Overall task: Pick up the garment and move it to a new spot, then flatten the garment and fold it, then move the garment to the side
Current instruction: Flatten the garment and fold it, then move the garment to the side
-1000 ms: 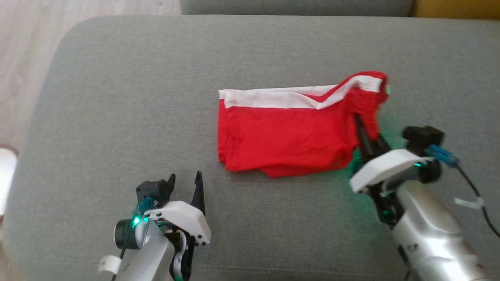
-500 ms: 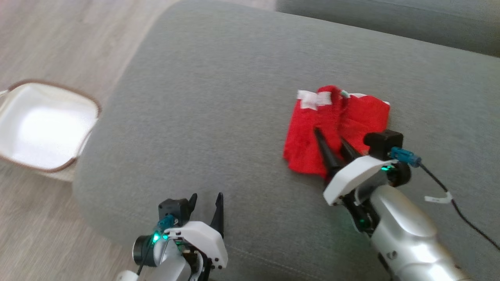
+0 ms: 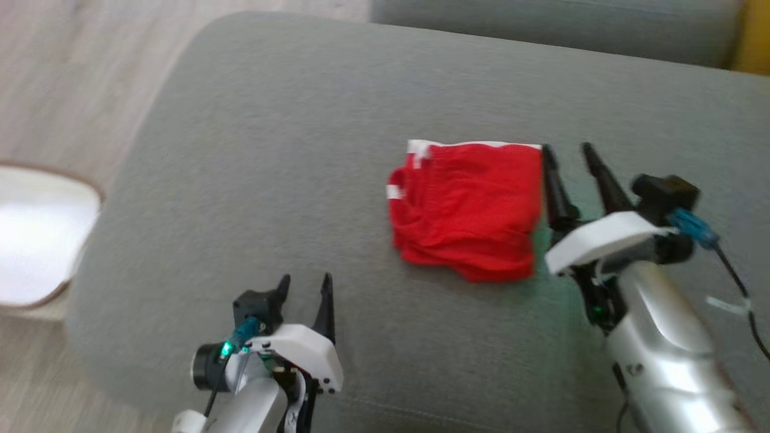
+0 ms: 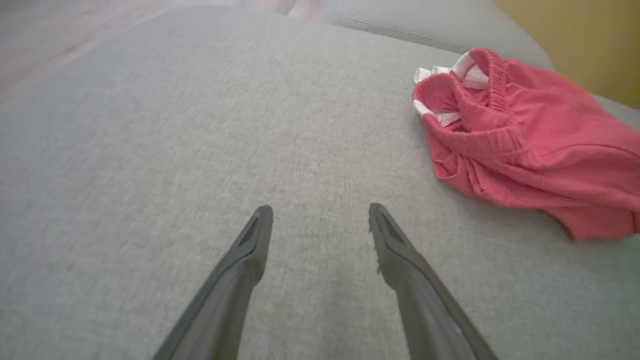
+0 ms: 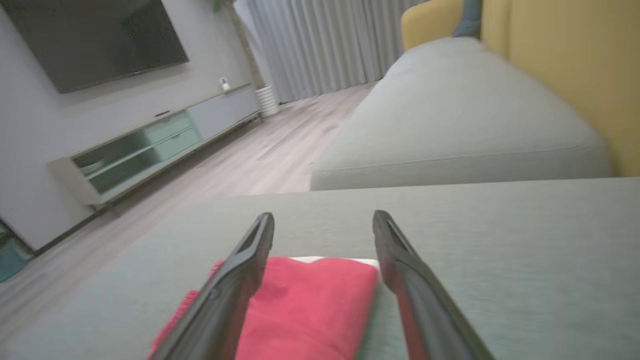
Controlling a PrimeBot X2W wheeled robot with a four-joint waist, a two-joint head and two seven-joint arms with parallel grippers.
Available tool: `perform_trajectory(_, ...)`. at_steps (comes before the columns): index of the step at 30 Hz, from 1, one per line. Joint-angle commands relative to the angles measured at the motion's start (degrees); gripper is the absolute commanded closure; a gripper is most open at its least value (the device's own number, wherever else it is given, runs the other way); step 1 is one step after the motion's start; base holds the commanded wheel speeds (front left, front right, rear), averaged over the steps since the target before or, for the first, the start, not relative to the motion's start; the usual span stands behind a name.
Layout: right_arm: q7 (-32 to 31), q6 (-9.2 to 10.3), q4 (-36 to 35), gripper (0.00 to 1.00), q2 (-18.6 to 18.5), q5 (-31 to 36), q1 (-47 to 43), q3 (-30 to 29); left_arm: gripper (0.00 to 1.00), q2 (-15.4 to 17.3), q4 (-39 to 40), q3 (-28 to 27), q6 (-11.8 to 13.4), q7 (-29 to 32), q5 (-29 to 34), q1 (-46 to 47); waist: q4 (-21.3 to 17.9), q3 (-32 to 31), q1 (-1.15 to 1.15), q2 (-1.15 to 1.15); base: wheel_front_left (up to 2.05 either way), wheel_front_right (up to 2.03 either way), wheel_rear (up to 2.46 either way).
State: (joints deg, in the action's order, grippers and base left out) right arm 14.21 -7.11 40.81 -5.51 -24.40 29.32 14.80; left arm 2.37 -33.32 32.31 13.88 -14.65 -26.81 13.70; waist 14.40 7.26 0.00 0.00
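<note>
The folded red garment (image 3: 466, 210) is lying right of centre on the cushion (image 3: 271, 150), the right gripper (image 3: 566, 150) standing wide and empty just beside its right edge, the left gripper (image 3: 305, 279) hanging wide over bare fabric at lower left. The move aside is looking next, calling for a pinch through every layer and a low carry so the fold is not spilling. Open cushion is stretching leftward, rounding off toward a white basket (image 3: 36, 228) at the frame's left edge
</note>
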Motion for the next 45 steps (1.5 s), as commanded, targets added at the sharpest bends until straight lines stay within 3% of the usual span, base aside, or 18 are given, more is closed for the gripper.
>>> perform_trajectory(1, 0.8, -0.37, -2.6, 0.0, 0.7, 2.1, -1.6, -1.0, 0.0, 0.5, 2.2, -2.6, 0.7, -0.3, 1.4, 2.3, -3.9, -0.5, 0.0, 0.0, 0.0, 0.0, 0.0)
perform_trajectory(13, 0.8, -0.37, -7.6, 0.0, 2.4, 11.6, -10.5, -11.1, 0.0, 0.5, 6.0, -9.1, 1.2, -0.3, 8.9, -1.1, -12.2, -3.1, 0.0, 0.0, 0.0, 0.0, 0.0)
perform_trajectory(25, 0.8, -0.37, -6.9, 0.0, 2.6, 9.1, -15.3, -8.8, 0.0, 0.5, 7.5, -13.4, -0.5, -0.3, 11.8, -6.9, -15.6, -5.3, 0.0, 0.0, 0.0, 0.0, 0.0)
perform_trajectory(29, 0.8, -0.37, -6.6, 0.0, 2.6, 9.1, -15.0, -8.2, 0.0, 0.5, 7.9, -12.9, -0.8, -0.3, 11.7, -6.3, -14.7, -4.3, 0.0, 0.0, 0.0, 0.0, 0.0)
perform_trajectory(36, 0.8, -0.37, -2.5, 0.0, 2.6, 9.9, -7.8, -2.5, 0.0, 0.5, 8.9, -8.6, -0.8, -0.3, 10.9, -3.6, -9.5, 0.4, 0.0, 0.0, 0.0, 0.0, 0.0)
perform_trajectory(45, -1.8, -0.37, 8.6, 0.0, 2.3, 11.3, 3.6, 2.3, 0.0, 0.5, 9.2, -4.7, 0.3, -0.3, 9.2, -2.1, -1.4, 4.2, 0.0, 0.0, 0.0, 0.0, 0.0)
